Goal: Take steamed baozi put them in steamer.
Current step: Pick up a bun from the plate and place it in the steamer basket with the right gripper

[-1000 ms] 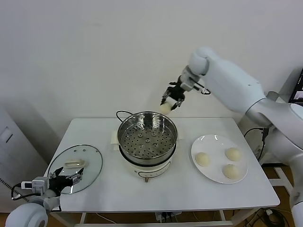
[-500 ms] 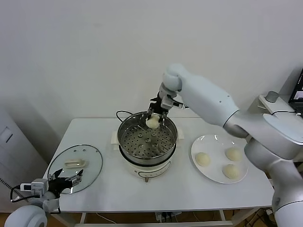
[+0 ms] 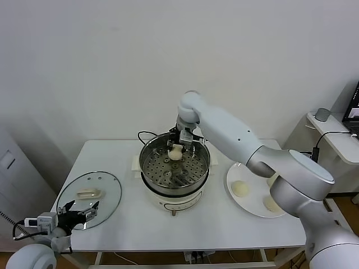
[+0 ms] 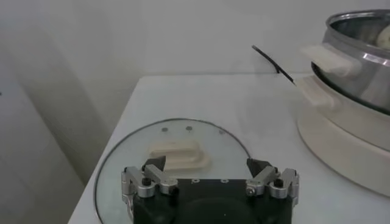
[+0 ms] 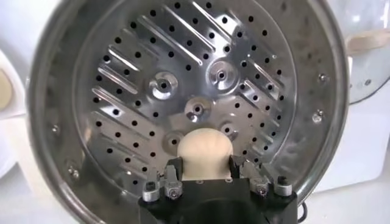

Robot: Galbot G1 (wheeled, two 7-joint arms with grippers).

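While no writing is legible, the right gripper point(image 5: 205, 171) clamps a baozi point(image 5: 205, 152) inside the steamer point(image 3: 147, 152).

- My right gripper point(image 3: 178, 147) hangs inside the steamer point(image 3: 174, 165), baozi point(image 3: 175, 152) between its fingers.
- Plate point(image 3: 255, 206) lies to its right, glass lid point(image 3: 90, 199) far left.
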